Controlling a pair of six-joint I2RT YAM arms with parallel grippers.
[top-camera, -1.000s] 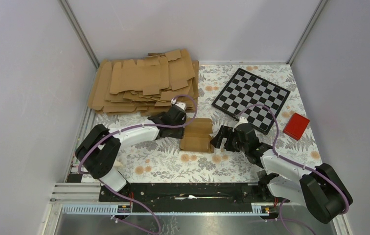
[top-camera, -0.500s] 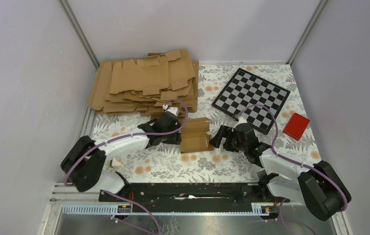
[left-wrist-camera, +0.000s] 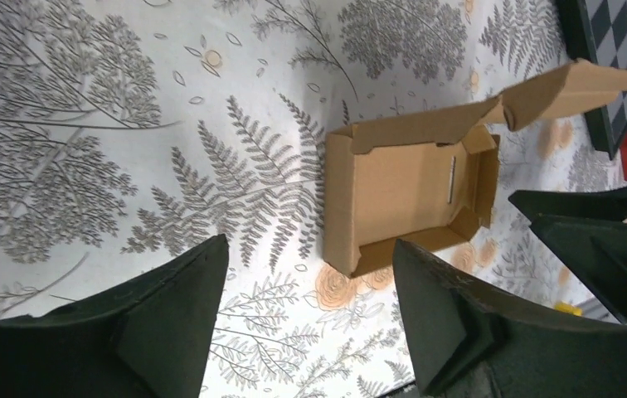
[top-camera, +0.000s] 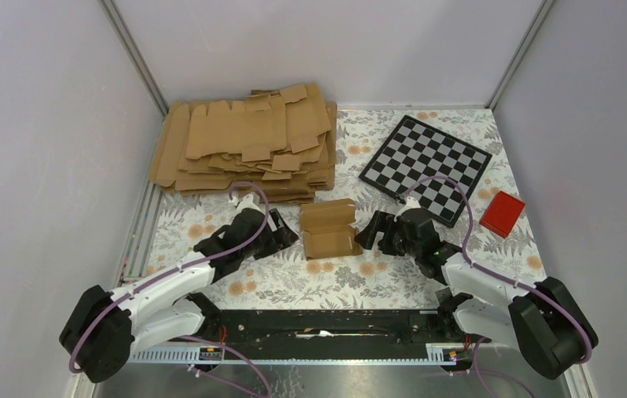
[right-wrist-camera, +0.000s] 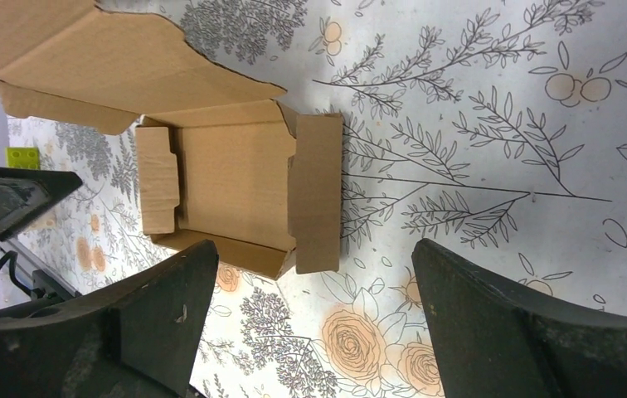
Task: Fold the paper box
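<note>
The paper box (top-camera: 329,230) sits on the table (top-camera: 294,286) midway between your two arms, open side up and touched by neither. It is half formed. The tray walls stand, the big lid flap rises loose on the far side, and in the right wrist view one narrow end wall of the paper box (right-wrist-camera: 235,186) stands up toward that camera. I judge it sits there so that both arms can reach it and so that its open mouth faces the flaps yet to be closed.

The left jaws are spread wide and hold nothing. In the left wrist view the paper box (left-wrist-camera: 405,195) shows beyond the gap between them, well apart from the tips. The right jaws are also wide open and empty, just beside that end wall but clear of it. With one arm on each side, you look placed to close in from both ends.

I can read no brand, label or printing on the box, only a thin slit in its floor.

Farther out lie the pile of flat blanks (top-camera: 244,149) at the back left, the chessboard (top-camera: 425,168) at the back right and the red block (top-camera: 502,213) beside it. None shows any lettering.
</note>
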